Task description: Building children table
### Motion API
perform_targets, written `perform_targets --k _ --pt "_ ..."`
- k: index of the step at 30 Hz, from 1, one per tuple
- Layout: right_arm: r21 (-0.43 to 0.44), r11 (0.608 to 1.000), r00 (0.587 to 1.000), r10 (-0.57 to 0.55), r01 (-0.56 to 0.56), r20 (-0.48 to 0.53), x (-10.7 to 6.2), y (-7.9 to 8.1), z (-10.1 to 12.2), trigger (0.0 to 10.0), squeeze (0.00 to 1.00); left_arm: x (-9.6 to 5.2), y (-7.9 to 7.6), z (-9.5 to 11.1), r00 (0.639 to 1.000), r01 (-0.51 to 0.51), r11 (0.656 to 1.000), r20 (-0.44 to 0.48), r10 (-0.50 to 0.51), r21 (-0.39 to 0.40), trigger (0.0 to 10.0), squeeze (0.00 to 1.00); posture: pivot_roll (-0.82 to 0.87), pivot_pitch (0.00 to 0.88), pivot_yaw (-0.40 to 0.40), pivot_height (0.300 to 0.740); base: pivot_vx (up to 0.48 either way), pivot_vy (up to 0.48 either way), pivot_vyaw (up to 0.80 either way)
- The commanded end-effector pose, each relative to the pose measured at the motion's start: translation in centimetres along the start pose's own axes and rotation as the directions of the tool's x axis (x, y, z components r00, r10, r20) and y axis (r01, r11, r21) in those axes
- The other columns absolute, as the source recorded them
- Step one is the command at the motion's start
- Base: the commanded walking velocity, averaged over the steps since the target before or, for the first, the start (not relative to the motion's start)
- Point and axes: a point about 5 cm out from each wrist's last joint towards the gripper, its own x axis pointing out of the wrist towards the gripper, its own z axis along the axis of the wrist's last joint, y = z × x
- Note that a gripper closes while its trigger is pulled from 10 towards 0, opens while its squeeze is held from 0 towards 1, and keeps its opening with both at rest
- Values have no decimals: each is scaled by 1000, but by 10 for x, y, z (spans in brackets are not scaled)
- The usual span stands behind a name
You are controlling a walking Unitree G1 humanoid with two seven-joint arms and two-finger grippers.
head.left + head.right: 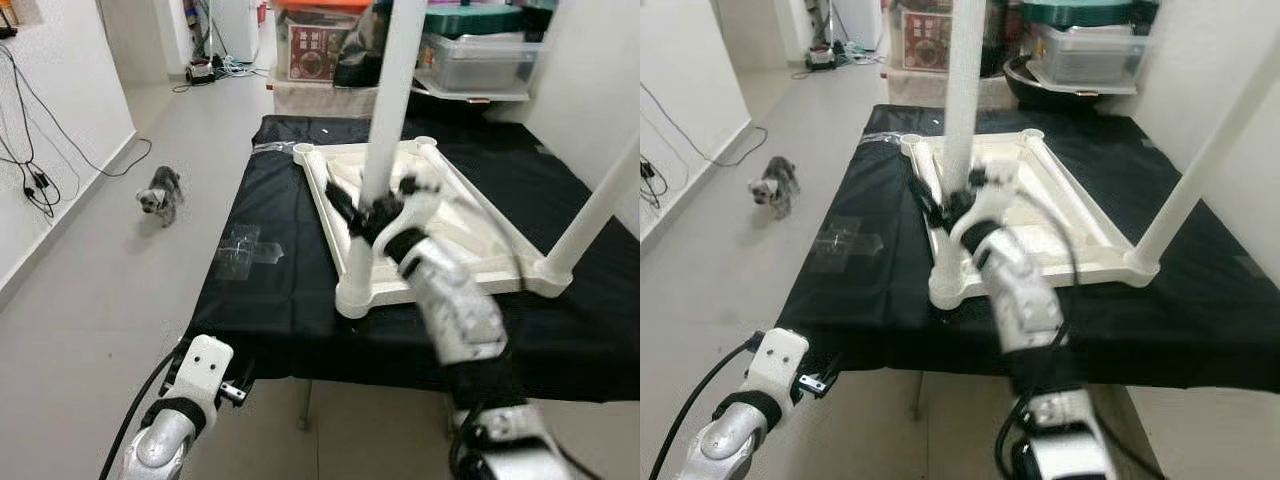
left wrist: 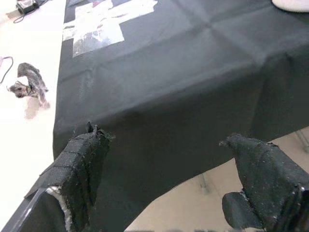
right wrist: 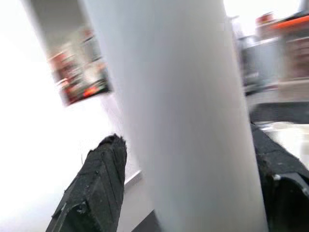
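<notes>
Right tool (image 1: 372, 212) clamped on upright white table leg (image 1: 390, 110) at upturned tabletop (image 1: 470, 240) on black-draped bench (image 1: 270, 290); left tool (image 2: 169, 159) spread wide, empty.

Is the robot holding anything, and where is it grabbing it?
The right gripper clasps the upright white table leg partway up, well above its corner socket. The left gripper holds nothing.

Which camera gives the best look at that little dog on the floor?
The left eye view: the dog stands whole on the grey floor. The right eye view shows it similarly; the left wrist view catches it small, at the edge.
</notes>
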Motion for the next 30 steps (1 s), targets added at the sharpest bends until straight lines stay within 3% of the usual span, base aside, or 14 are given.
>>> perform_targets --k 1,7,8,11,12,14,16,19,22,25,26,28,29,30 --pt "24 985 985 171 -170 -28 2 16 -5 10000 0 0 -1 -4 1000 5 1000 -13 -5 8 10000 0 123 0 -59 740 0 0 0" --pt "36 863 837 497 -503 -228 -18 19 -34 9725 0 -1 0 -4 1000 -2 1000 -12 2 8 10000 0 132 0 -70 740 0 0 0" --pt "25 898 870 433 -440 -237 -13 17 -41 0 0 -1 0 -3 1000 -4 1000 -11 4 8 10000 0 148 0 -82 740 0 0 0" --pt "-9 954 918 287 -301 -274 -6 10 -53 0 0 -2 -1 -3 1000 -6 1000 -11 6 7 10000 0 149 0 -79 740 0 0 0" --pt "-50 997 947 43 -62 -317 -1 -5 -65 0 0 -4 -1 -4 1000 -8 1000 -13 8 6 10000 0 147 0 -75 740 0 0 0" --pt "-108 873 798 -481 476 -364 -14 -43 -82 0 0 -5 -2 -5 1000 -5 1000 -18 5 5 10000 0 144 0 -72 740 0 0 0" --pt "-108 873 798 -481 476 -364 -14 -43 -82 0 0 -5 -2 -5 1000 -5 1000 -18 5 5 10000 0 144 0 -72 740 0 0 0" --pt "-207 523 462 -841 826 -281 -67 -72 -88 0 0 -6 -3 -5 1000 3 1000 -21 -3 7 10000 0 136 0 -61 740 0 0 0" --pt "-250 420 364 -900 873 -240 -88 -73 -86 0 0 -5 -2 -5 1000 7 1000 -20 -7 7 10000 0 119 0 -50 740 0 0 0" --pt "-240 427 366 -894 872 -260 -90 -69 -89 0 0 -4 -2 -5 1000 11 1000 -20 -11 5 10000 0 104 0 -40 740 0 0 0" --pt "-232 432 367 -888 871 -275 -90 -67 -91 8471 0 -4 -3 -5 1000 15 1000 -20 -15 5 10000 0 104 0 -40 740 0 0 0" --pt "-167 603 557 -791 780 -253 -68 -50 -86 10000 0 -1 -7 -3 999 31 1000 -12 -31 5 10000 0 99 0 -38 740 0 0 0" --pt "-167 603 557 -791 780 -253 -68 -50 -86 10000 0 -1 -7 -3 999 31 1000 -12 -31 5 10000 0 99 0 -38 740 0 0 0" --pt "-67 709 695 -702 702 -155 -49 -38 -72 10000 1000 1 -8 0 999 33 999 1 -33 2 10000 0 103 0 -40 740 0 0 0"
